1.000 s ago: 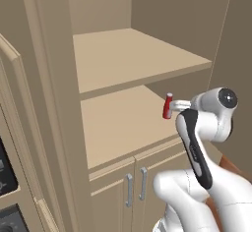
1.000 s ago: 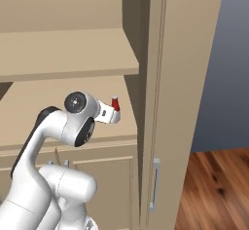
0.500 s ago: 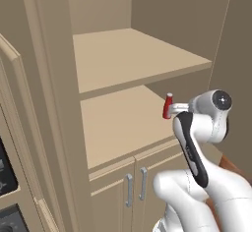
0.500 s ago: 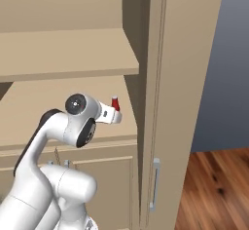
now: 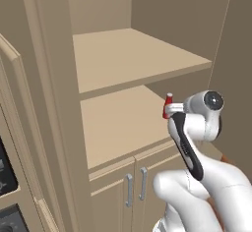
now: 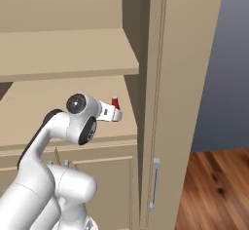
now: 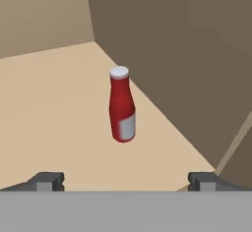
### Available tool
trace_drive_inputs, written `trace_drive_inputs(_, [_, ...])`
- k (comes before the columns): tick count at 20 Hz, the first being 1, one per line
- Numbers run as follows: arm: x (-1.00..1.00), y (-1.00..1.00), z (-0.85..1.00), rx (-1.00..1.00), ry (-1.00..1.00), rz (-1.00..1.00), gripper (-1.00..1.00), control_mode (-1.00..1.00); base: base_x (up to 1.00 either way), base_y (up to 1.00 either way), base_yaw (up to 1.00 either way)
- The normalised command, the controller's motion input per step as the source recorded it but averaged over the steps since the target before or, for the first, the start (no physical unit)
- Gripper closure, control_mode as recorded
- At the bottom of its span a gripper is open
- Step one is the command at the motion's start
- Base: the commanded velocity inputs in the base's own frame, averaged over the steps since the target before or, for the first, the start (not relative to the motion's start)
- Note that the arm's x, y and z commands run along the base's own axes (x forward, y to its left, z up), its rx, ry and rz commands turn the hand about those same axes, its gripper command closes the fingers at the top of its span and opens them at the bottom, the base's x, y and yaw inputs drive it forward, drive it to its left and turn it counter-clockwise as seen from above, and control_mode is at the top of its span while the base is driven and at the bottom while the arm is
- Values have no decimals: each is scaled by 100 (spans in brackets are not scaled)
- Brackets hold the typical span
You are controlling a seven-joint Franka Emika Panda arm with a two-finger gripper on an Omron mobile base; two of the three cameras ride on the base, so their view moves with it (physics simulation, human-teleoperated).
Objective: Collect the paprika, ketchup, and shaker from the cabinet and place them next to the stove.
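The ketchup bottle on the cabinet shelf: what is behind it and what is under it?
The ketchup stands upright on the cabinet's lower shelf. Behind it rises the cabinet's dark side wall, close to the bottle. The arm covers the bottle's lower part in the right base view.

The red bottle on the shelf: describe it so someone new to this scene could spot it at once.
Look at the tall beige cabinet, then its lower open shelf. Near the shelf's right side wall stands the ketchup: a slim, upright red bottle with a pale cap and a pale label, nothing else beside it.

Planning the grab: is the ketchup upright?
Upright: the ketchup stands on the shelf, cap up, ahead of the open gripper.
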Motion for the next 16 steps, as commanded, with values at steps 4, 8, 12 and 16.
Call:
trace_drive_inputs(4, [26, 0, 0, 0, 0, 0, -100, -100, 0, 0, 0])
trace_drive_inputs(8, [27, 0, 0, 0, 0, 0, -100, -100, 0, 0, 0])
trace_drive_inputs(12, [26, 0, 0, 0, 0, 0, -100, -100, 0, 0, 0])
trace_drive_inputs(16, [24, 0, 0, 0, 0, 0, -100, -100, 0, 0, 0])
